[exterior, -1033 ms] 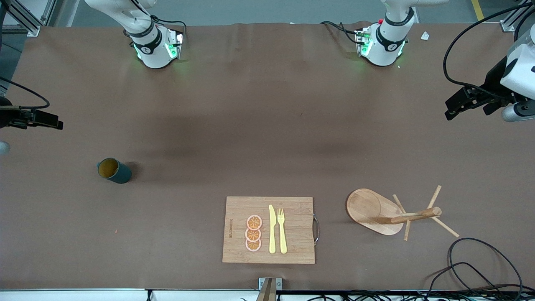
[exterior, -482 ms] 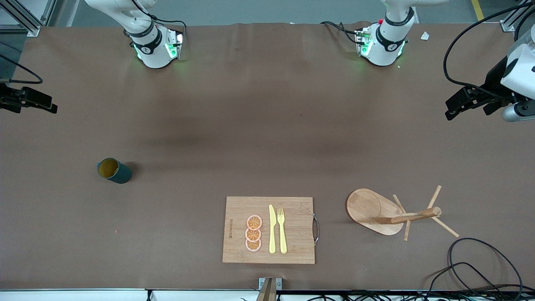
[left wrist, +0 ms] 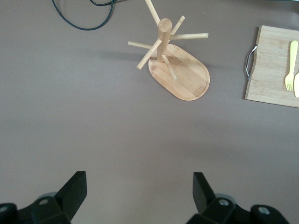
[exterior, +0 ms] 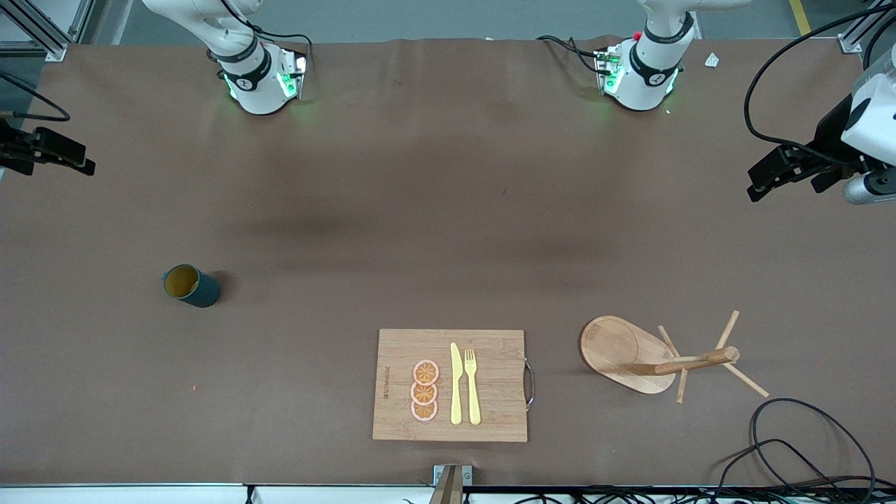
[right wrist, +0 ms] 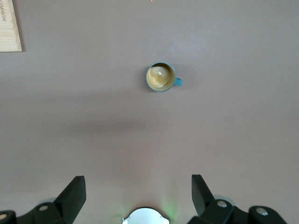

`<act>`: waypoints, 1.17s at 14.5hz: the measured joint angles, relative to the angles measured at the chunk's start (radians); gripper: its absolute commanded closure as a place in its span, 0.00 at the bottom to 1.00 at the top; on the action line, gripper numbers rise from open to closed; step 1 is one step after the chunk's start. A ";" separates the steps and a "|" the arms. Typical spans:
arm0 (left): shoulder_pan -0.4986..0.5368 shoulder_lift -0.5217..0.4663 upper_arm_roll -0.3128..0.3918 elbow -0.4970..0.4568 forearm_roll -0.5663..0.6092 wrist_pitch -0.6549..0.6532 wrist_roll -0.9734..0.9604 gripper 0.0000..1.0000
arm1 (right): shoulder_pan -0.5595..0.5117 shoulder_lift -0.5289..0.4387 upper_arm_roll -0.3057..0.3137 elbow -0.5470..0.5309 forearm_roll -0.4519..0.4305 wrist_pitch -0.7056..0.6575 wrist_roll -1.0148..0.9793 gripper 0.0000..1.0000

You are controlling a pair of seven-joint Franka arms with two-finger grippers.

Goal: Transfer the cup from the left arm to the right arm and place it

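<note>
Right wrist view shows cup [right wrist: 161, 77] handle, front hides it; both tools spread, empty.

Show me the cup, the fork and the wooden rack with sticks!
cup [exterior: 190, 285], front view, on its dark side wall.
fork [exterior: 472, 387], front view, on its handle.
rack [exterior: 616, 350], front view, on its oval base.
</note>
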 measured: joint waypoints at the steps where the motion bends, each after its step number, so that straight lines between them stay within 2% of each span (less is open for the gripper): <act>1: 0.000 0.000 0.000 0.000 0.002 0.000 0.012 0.00 | 0.000 -0.021 0.001 -0.012 0.000 0.000 0.000 0.00; 4: 0.000 0.000 0.000 0.003 0.008 0.000 0.028 0.00 | 0.000 -0.057 0.006 -0.033 0.000 0.000 0.000 0.00; 17: -0.004 0.003 -0.005 0.005 0.008 -0.002 0.042 0.00 | 0.040 -0.089 0.020 -0.039 0.002 0.012 0.002 0.00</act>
